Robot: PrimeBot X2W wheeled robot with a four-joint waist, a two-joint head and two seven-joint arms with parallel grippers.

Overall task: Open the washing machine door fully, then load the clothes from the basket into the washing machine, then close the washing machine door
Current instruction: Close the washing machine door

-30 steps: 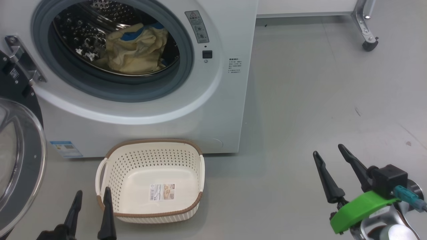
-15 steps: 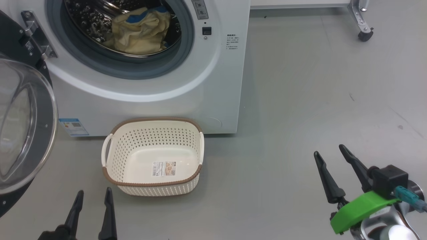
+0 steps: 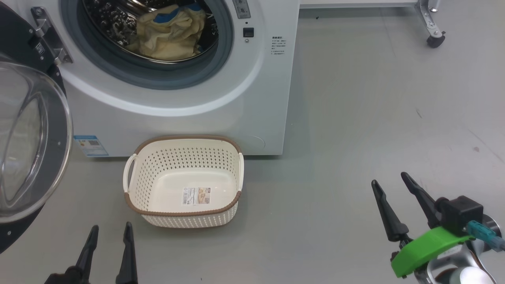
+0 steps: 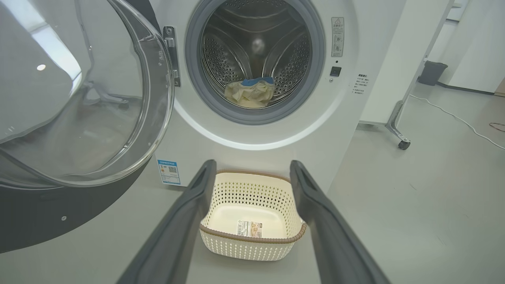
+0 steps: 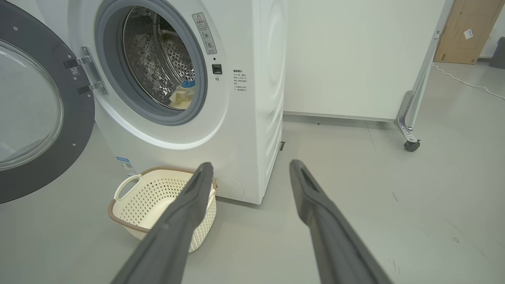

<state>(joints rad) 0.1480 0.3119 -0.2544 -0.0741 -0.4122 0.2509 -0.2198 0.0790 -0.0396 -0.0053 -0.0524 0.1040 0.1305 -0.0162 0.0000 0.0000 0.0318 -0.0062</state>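
The white washing machine stands with its door swung wide open to the left. Pale yellow and blue clothes lie bunched inside the steel drum, also seen as clothes in the left wrist view. On the floor before the machine, the cream basket holds nothing but a label. My left gripper is open, low and just left of the basket. My right gripper is open, well to the right over bare floor. The basket and door show in the right wrist view too.
A white panel on a metal leg with a caster stands at the back right. Grey floor stretches to the right of the machine. A dark bin and a white cable lie further off.
The head camera has tilted and drawn back, so machine and basket sit higher in the picture. Both grippers keep their places and stay open.
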